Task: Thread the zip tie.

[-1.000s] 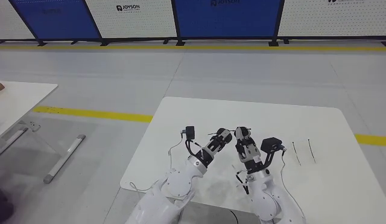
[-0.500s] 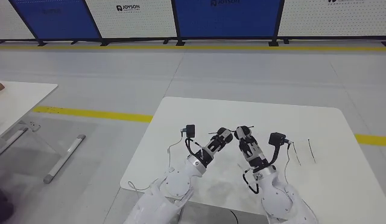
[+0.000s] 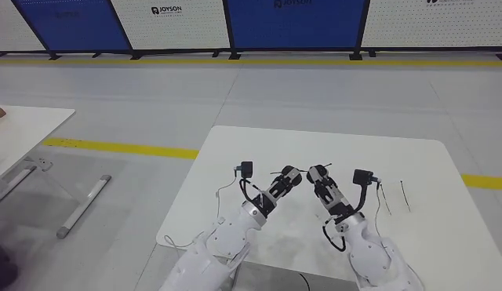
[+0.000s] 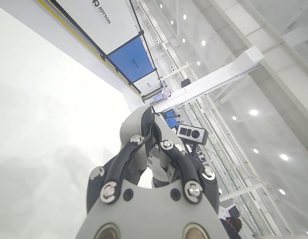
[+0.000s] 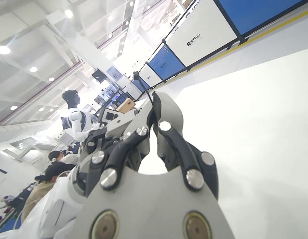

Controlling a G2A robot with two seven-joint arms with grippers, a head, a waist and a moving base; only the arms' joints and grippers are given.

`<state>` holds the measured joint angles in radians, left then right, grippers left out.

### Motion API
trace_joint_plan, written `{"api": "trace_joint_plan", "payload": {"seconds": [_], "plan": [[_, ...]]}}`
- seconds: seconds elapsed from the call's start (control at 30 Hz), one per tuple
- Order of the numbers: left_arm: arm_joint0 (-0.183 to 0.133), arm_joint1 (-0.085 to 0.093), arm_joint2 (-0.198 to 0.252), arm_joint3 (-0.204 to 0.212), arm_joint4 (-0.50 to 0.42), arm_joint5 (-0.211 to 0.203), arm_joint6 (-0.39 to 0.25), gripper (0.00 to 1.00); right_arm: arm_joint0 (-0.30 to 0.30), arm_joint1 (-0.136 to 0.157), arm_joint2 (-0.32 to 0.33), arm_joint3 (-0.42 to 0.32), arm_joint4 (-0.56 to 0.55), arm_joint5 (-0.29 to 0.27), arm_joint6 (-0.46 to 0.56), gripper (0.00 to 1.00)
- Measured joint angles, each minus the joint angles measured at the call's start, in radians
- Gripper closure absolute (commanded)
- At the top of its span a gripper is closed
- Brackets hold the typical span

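Four zip ties (image 3: 405,195) (image 3: 387,203) (image 5: 144,88), two grippers (image 3: 292,171) (image 3: 314,170), one table (image 3: 329,142).

Ahead of the left gripper (image 3: 289,173) and right gripper (image 3: 315,172), the flat white tabletop (image 3: 329,143) lies bare to its far edge. The gap between them is narrow. A thin black plastic zip tie (image 5: 144,85) juts past the right fingertips. Two spare black zip ties (image 3: 405,196) lie flat outboard of the right gripper.

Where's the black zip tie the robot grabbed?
It's pinched in the right end effector, seen in the right wrist view: the zip tie pokes out beyond it, over the white table, close to the left end effector.
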<state>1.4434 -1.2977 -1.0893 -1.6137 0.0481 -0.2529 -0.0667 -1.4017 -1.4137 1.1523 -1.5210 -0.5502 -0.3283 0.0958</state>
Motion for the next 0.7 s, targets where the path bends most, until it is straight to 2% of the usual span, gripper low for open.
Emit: {"api": "trace_joint_plan", "payload": {"seconds": [0.17,0.7], "plan": [[0.005,0.002,-0.002,-0.004,0.011,-0.003,-0.007,1.0,0.004,0.002,-0.009,0.002,-0.015,-0.003,0.012,1.0],[0.017,0.006,0.0,-0.016,0.01,-0.008,-0.02,1.0,0.017,0.023,-0.025,-0.01,0.052,-0.012,0.068,1.0]]}}
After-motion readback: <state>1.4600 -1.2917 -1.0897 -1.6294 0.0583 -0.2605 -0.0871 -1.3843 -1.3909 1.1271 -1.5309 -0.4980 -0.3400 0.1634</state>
